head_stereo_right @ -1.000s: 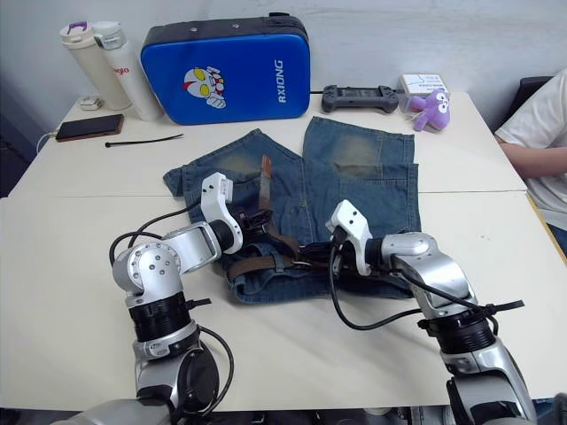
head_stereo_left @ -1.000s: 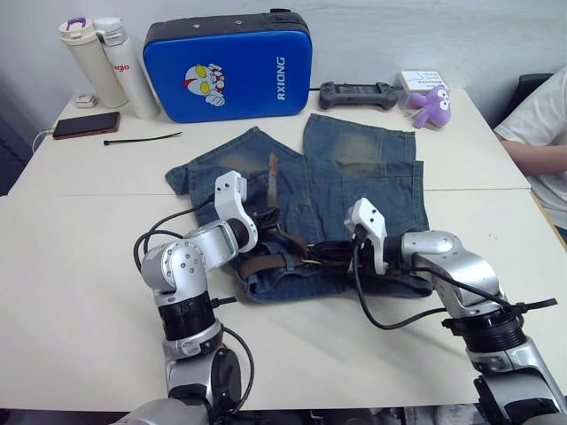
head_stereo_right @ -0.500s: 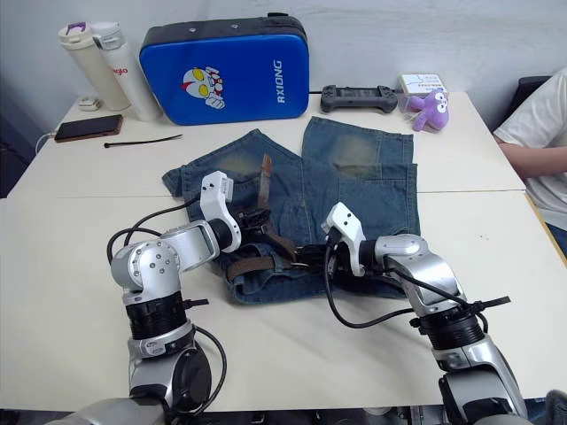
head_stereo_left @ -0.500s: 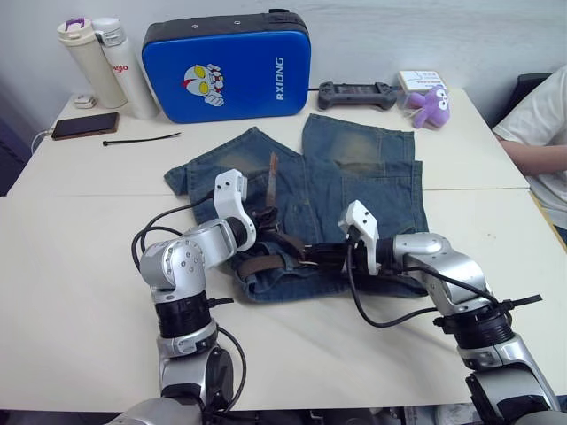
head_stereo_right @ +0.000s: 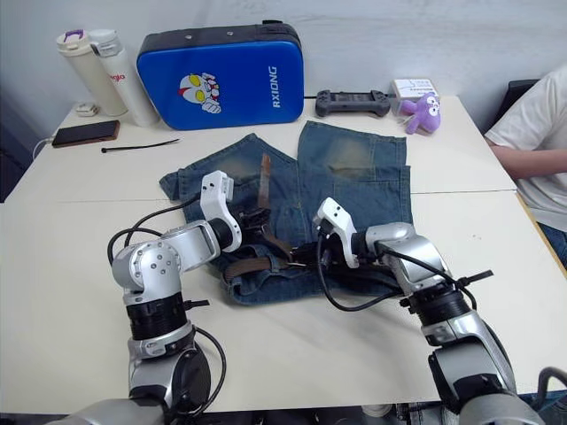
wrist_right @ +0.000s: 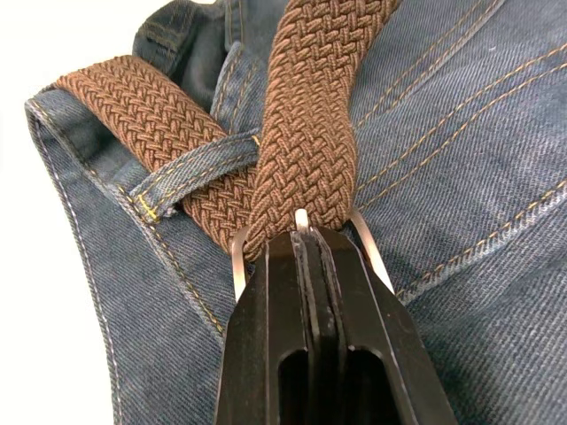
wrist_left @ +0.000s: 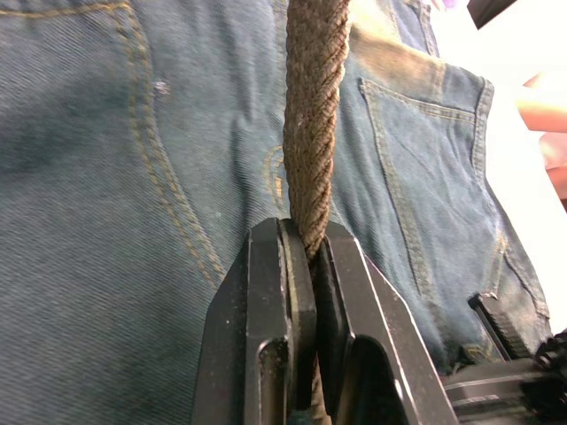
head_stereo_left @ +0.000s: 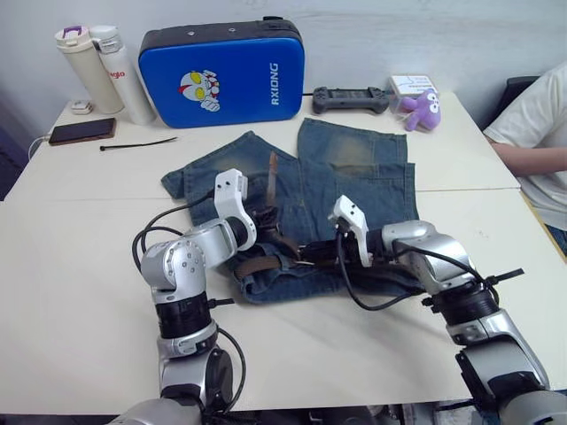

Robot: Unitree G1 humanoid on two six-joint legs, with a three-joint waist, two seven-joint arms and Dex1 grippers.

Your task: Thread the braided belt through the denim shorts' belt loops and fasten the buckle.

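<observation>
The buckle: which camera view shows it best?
The right wrist view. There the silver frame of the buckle shows close up, with the right gripper shut on it and the braided belt running through. In the eye views it is too small to make out.

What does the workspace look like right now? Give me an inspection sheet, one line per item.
Surface: white table, two tops pushed together.
Job's things: denim shorts lie flat; braided belt passes under one belt loop at the waistband; buckle unfastened, strap through its frame.
Clutter: blue case, two flasks, phone, black cable tie, game controller, purple plush toy.
Grippers: left end effector shut on the braided belt; right end effector shut at the buckle.
Cables: black leads loop off both wrists.
Surroundings: a person's arm rests at the table's right edge.
</observation>
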